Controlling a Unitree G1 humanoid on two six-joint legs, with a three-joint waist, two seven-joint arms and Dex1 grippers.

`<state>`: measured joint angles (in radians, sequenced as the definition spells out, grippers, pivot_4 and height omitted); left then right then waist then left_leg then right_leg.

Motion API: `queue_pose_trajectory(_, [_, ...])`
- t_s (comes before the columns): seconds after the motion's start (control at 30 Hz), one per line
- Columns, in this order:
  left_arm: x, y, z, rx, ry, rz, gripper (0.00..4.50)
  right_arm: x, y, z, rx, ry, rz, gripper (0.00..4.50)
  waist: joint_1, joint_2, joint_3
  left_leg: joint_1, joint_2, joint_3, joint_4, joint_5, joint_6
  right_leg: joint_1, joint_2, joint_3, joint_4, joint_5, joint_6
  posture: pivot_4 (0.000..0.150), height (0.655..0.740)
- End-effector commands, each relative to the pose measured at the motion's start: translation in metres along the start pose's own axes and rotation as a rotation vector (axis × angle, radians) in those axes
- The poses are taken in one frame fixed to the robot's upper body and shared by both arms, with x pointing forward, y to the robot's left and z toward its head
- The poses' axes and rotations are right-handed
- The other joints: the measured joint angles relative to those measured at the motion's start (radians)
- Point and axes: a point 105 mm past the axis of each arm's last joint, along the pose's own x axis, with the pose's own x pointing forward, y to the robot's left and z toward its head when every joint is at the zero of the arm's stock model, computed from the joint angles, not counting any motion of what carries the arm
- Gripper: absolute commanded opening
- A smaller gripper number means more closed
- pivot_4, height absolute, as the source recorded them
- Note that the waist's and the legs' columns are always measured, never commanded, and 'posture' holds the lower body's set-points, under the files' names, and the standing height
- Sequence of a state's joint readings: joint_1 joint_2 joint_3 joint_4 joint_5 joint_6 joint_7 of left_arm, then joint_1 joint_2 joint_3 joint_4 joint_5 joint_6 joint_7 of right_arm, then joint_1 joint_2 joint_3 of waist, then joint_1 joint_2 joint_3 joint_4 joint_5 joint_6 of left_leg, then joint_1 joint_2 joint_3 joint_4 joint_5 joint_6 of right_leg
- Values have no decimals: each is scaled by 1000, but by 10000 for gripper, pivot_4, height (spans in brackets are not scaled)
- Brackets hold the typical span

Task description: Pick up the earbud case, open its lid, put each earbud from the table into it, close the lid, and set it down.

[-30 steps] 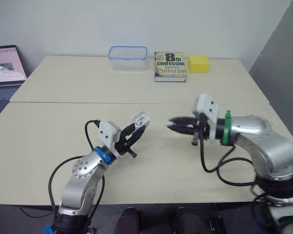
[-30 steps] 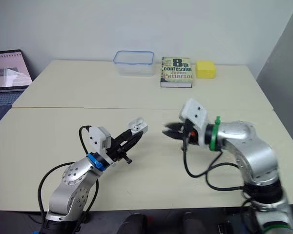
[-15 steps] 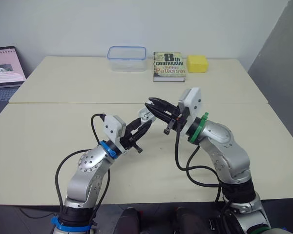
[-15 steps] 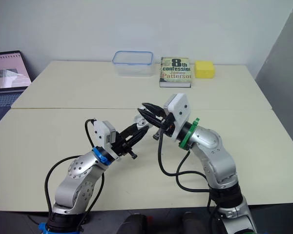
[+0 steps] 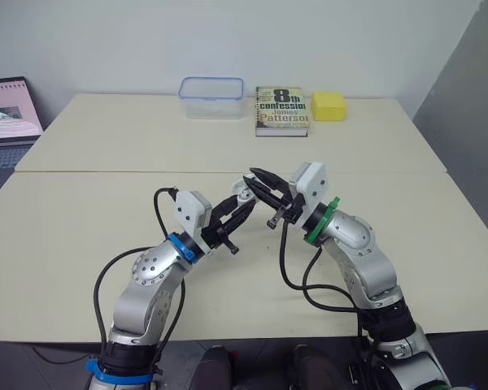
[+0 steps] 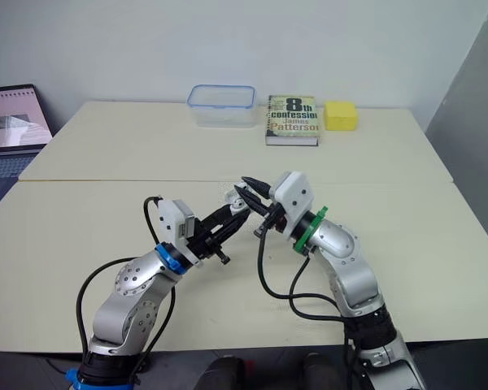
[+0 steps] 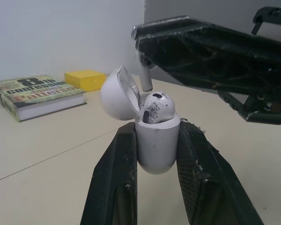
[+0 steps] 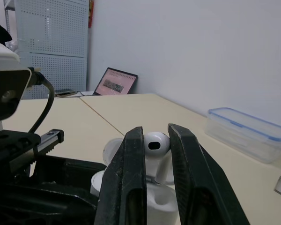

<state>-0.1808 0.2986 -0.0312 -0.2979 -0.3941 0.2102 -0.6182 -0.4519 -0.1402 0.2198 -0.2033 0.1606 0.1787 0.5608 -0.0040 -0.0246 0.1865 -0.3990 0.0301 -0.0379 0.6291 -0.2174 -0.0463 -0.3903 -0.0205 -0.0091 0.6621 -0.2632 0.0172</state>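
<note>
- Mid-loading: with the left gripper [image 7: 157, 138], clamps the case [image 7: 157, 150] by its sides, lid [image 7: 114, 96] swung open, above the middle of the table [image 5: 81, 211], well in from every edge.
- With the right gripper [image 5: 259, 179], pinches the second earbud [image 8: 155, 144] between narrowed fingers, just over the case mouth.
- Next, probably: lower stem-first into the free socket (a slight misalignment could jam it), let go, then shut the lid.
- From the left wrist: shows one earbud [image 7: 157, 108] already seated, with the other's stem [image 7: 145, 80] hanging above.
- From the right wrist: shows the pinch itself, and what looks like the vacant socket [image 8: 159, 199].
</note>
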Motion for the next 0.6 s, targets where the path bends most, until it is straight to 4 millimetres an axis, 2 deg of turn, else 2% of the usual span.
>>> queue_pose_trajectory(0.03, [2, -1, 13, 13, -55, -3, 7658, -2, -3, 6, -32, -33, -22, 3583, 0, 0, 0, 0, 0, 0, 0, 0, 0, 0, 0, 0, 0, 0, 0, 1500, 7400])
queue_pose_trajectory(0.3, [2, -1, 14, 12, -57, -4, 7658, -7, -6, -2, -55, -2, -42, 3583, 0, 0, 0, 0, 0, 0, 0, 0, 0, 0, 0, 0, 0, 0, 0, 1500, 7400])
queue_pose_trajectory(0.6, [2, -1, 14, 13, -60, -1, 7658, -6, 6, -6, -38, 13, 4, 3583, 0, 0, 0, 0, 0, 0, 0, 0, 0, 0, 0, 0, 0, 0, 0, 1500, 7400])
